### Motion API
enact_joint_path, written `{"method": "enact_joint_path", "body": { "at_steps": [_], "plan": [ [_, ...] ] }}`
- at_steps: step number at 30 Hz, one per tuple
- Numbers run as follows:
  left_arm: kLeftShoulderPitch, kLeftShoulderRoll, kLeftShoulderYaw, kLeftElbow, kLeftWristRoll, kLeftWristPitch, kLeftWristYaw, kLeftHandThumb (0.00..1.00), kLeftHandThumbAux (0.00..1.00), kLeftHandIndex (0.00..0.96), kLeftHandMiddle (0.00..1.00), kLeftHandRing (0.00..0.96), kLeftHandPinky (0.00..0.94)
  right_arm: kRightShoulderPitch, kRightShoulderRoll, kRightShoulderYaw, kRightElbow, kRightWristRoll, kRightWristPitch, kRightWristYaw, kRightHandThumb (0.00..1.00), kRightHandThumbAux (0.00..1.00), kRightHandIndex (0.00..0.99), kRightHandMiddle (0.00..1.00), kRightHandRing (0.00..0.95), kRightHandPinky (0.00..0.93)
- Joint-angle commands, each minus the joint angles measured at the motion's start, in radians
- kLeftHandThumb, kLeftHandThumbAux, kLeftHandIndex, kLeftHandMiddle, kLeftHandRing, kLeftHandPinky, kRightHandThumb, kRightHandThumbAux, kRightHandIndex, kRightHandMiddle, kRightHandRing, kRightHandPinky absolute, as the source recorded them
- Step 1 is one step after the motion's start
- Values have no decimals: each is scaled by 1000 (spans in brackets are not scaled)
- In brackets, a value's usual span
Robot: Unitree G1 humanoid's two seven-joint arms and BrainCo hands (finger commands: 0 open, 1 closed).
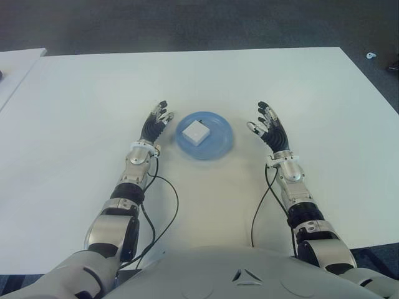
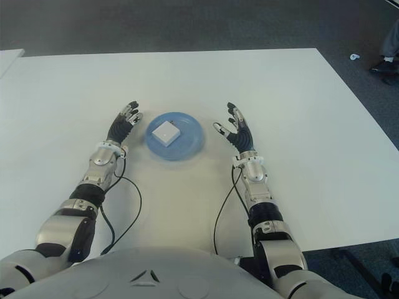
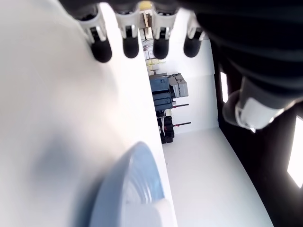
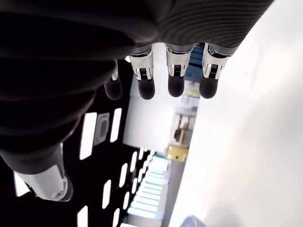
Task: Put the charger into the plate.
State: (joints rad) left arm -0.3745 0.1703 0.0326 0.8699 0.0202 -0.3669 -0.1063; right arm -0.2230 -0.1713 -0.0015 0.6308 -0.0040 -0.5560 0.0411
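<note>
Left eye view – charger: the white square charger (image 1: pixel 194 132) lies inside the blue plate (image 1: pixel 219 145), a little toward 10 o'clock from the plate's middle.
Left eye view – plate: it sits on the white table (image 1: pixel 199 81), between the two hands.
Left eye view – left hand: the left hand (image 1: pixel 154 125) shows at 9 o'clock of the plate, just beside its rim, fingers stretched out and loose, grasping nothing.
Left eye view – right hand: the right hand (image 1: pixel 269 126) shows at 3 o'clock of the plate, a bit farther from the rim, fingers spread and empty.
Left eye view – cables: a black cable (image 1: pixel 163 218) runs along each forearm down toward the robot's body.
Right eye view – scene: same layout; the charger (image 2: pixel 166 132) is in the plate (image 2: pixel 190 144), with both hands flanking it and apart from it.
Left wrist view – left hand: four straight fingertips (image 3: pixel 101 49) hang free over the table, nothing between them; the plate's blue rim (image 3: pixel 124 189) shows close by.
Right wrist view – right hand: fingertips (image 4: pixel 146 88) extended and the thumb (image 4: pixel 46 183) held apart, holding nothing; the table runs alongside.
</note>
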Motion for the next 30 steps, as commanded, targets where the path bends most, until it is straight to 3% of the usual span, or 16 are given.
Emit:
{"method": "enact_joint_path", "body": {
  "at_steps": [1,11,30],
  "plan": [
    [31,7,-1,42,1,40,-25,0,512,41,65,39,26,26,17,-21,18,32,19,30,172,633,0,0,0,0],
    [25,20,2,62,1,40,-30,0,519,41,61,37,18,32,50,-29,139,31,-2,67,163,635,0,0,0,0],
    [21,39,2,92,7,34,-23,0,521,36,54,32,20,-36,44,-61,294,32,7,97,159,663,0,0,0,0]
  ]
}}
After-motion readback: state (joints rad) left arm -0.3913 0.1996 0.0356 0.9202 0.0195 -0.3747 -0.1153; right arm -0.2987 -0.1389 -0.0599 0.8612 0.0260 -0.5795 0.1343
